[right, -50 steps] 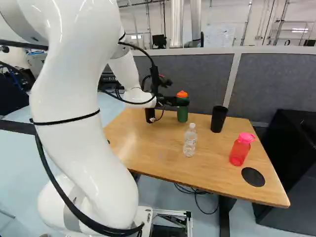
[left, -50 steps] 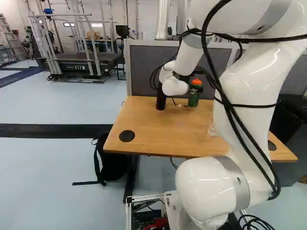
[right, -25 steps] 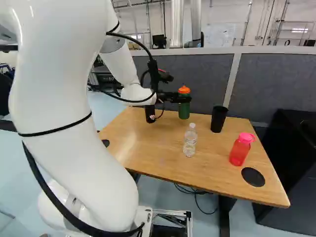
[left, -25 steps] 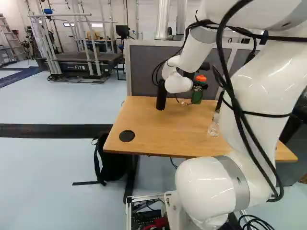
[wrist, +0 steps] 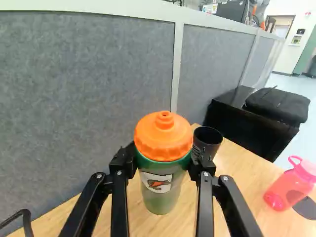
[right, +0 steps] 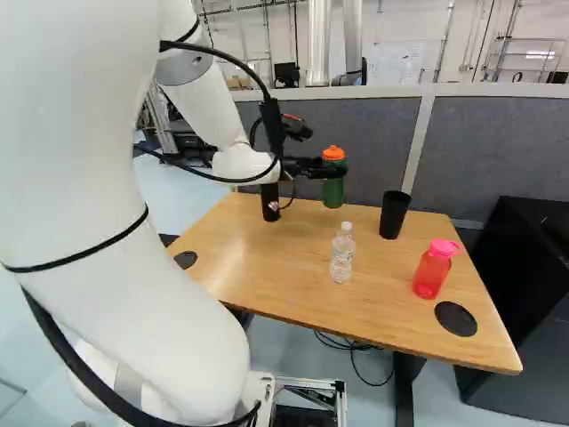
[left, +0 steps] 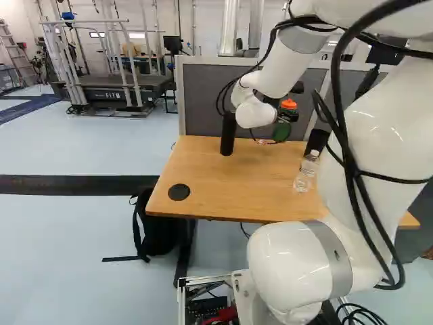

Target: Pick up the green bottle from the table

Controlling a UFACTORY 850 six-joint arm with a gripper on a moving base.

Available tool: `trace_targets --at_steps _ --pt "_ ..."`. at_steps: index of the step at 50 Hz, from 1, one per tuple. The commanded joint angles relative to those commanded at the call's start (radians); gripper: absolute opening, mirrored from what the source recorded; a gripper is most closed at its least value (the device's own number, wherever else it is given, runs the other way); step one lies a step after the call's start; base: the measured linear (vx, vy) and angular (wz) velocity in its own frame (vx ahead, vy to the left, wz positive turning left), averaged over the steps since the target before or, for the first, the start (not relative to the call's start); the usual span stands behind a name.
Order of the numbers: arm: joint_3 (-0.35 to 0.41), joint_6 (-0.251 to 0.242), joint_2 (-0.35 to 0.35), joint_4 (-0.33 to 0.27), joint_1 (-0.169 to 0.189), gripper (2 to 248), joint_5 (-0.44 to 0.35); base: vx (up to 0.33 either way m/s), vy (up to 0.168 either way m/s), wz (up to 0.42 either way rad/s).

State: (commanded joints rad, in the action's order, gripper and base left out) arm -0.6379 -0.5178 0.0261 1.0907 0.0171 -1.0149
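Two fingers of the gripper clasp the green bottle below its orange cap — arm and bottle have risen together, so the lift seems under way. Its base looks clear of the wooden table, though the base views show this poorly. Clear bottle, black cup and pink bottle stand nearby — grey partition behind.

The arm is glossy white, built of thick, smooth, rounded segments, with a flat grey band around its lowest joint. Black cables loop along its outside, and a thin black strap circles one segment. The jaws are black and jointed, with small round screw heads. Near the foot stands a silvery metal frame.
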Motion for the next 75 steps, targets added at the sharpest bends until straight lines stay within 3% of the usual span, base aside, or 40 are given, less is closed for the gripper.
trace_targets --at_steps 47,75 --pt "0.050 0.000 -0.084 0.000 0.002 122 0.000 0.000 0.000 0.000" --pt "0.057 0.002 -0.089 -0.003 0.002 122 0.000 0.000 0.000 0.000"
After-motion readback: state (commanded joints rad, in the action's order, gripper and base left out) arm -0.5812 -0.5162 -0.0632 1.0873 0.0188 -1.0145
